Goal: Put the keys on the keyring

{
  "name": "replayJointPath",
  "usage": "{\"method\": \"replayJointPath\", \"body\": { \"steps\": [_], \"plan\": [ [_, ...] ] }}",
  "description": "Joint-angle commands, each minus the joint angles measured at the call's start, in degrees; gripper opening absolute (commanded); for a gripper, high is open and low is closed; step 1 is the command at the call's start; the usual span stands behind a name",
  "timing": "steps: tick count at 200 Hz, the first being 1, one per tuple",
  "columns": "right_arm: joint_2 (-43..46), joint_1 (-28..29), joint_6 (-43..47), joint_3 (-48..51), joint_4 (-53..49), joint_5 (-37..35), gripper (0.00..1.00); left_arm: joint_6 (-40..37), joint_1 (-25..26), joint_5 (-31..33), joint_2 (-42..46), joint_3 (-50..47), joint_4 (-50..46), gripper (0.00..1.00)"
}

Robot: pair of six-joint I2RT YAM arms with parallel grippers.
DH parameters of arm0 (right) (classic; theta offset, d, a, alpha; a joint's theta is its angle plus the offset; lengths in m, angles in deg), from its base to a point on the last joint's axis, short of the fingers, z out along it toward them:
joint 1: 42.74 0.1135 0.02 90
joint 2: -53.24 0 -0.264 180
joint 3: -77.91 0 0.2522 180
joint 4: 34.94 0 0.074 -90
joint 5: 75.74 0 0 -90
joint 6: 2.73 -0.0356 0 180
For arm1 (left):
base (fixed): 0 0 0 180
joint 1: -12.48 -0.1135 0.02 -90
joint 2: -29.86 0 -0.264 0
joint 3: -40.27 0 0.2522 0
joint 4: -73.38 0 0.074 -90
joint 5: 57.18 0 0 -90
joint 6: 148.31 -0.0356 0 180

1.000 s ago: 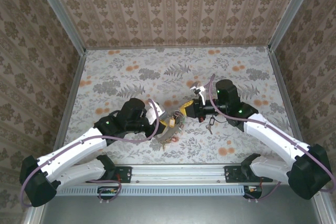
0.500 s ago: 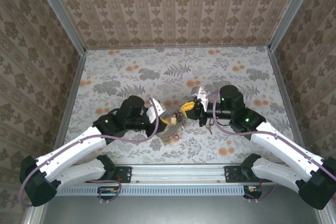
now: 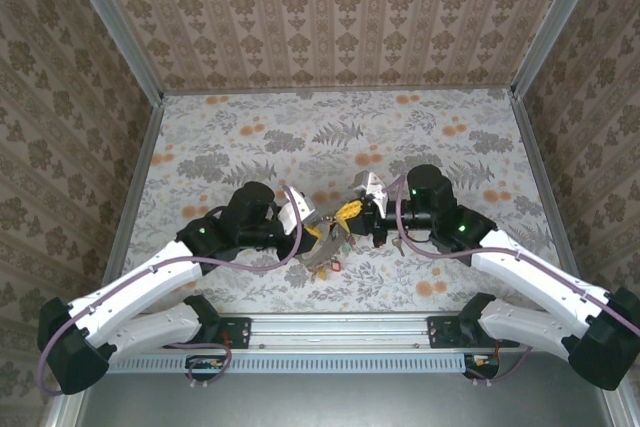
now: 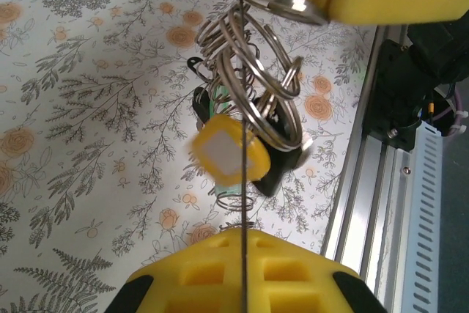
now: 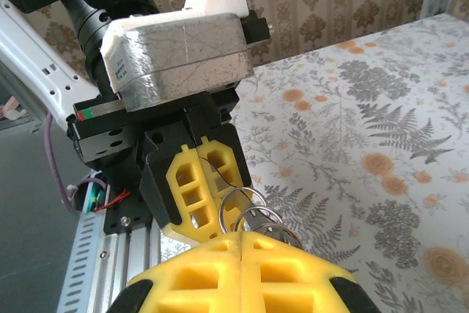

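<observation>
The keyring is a thin dark wire loop. From the left wrist camera it is seen edge-on, as a fine line that rises from between the yellow fingers and runs straight up through the bunch. A cluster of silver split rings is threaded around it, overlapping at different tilts. Below them hang a square yellow charm with a pale face and a black fob. A small coiled spring hangs lower still.

The whole bunch is off the flowered desk, held between the two arms in the near middle of the desk.

The left hand is clenched on the keyring, its two yellow fingers pressed together with the wire pinched in the seam. The right hand faces it from the other side and nearly touches it. It is also clenched, with the topmost split ring caught between its fingers. From the right wrist camera, two or three silver rings arch up just past that hand's yellow fingertips. The left hand's fingers sit just beyond them.

In the overhead view the charms dangle below the two hands as a small mixed clump with a red piece at its lower end. A small dark key lies on the desk by the right hand, too small to make out further.
</observation>
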Motion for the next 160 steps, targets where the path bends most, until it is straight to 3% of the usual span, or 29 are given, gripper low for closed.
{"method": "replayJointPath", "body": {
  "steps": [1, 63, 83, 98, 160],
  "plan": [
    [2.7, 0.6, 0.6, -0.5, -1.7, -3.8, 0.0, 0.4, -0.8, 0.8, 1.6, 1.1, 2.6, 0.0],
    [3.6, -0.1, -0.6, -0.6, -3.3, -5.3, 0.0, 0.4, -0.9, 0.8, 1.9, 0.9, 2.6, 0.0],
    [2.6, 0.3, -0.1, -1.7, -5.0, -5.5, 0.21, 0.4, -0.8, 0.7, 1.8, 1.0, 2.6, 0.0],
    [1.7, 1.4, 1.3, -2.8, -7.0, -7.1, 0.3, 0.6, -0.9, 0.7, 1.9, 0.9, 2.7, 0.0],
    [-0.1, 5.2, 4.3, -4.8, -8.1, -14.2, 0.35, 0.7, -0.9, 0.8, 1.3, 0.9, 2.6, 0.0]
  ]
}}
